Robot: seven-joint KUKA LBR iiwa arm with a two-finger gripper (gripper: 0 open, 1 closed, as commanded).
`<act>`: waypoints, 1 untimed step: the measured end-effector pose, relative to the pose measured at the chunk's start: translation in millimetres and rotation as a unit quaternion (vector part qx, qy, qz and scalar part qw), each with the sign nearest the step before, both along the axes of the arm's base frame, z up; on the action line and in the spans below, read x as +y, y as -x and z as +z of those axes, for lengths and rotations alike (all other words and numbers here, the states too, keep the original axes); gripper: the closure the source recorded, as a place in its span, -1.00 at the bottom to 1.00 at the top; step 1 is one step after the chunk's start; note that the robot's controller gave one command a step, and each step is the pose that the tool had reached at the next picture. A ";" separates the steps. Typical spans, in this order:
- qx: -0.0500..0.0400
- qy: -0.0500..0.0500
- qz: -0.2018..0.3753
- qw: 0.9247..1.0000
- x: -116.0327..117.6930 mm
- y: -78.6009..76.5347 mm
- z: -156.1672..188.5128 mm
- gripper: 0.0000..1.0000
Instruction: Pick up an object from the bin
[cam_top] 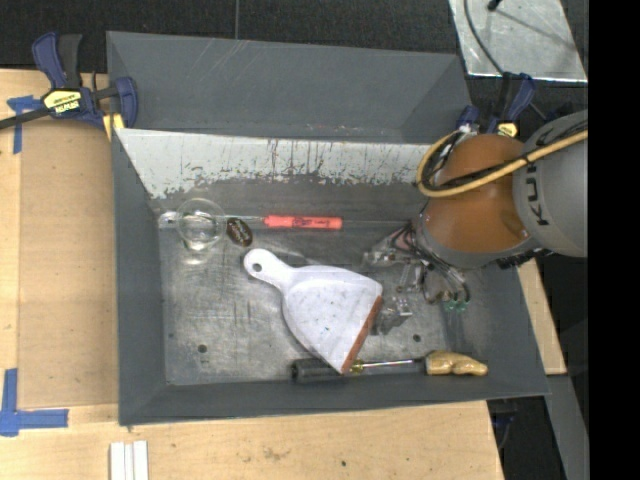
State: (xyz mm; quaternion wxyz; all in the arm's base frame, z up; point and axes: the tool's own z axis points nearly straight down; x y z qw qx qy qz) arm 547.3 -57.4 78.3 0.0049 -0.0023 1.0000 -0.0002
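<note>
My gripper (pixel 405 286) hangs low in the right part of the bin, under the arm's orange cover. It is just beside the right edge of a white dustpan (pixel 320 313). The dustpan lies flat mid-bin, its handle pointing up-left and its brown lip toward the gripper. Below it, along the bin's front wall, lies a slim tool with a black grip (pixel 315 370) and a metal shaft. A yellowish lump (pixel 457 365) lies at the shaft's right end. I see nothing held in the gripper.
A red pen (pixel 303 222) lies along the back wall. A clear glass cup (pixel 198 230) stands at the back left, with a small dark brown thing (pixel 239 231) next to it. Bare floor shows at the front left.
</note>
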 end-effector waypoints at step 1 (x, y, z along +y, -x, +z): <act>0.004 0.001 0.106 0.994 30.3 31.7 10.2 -1.00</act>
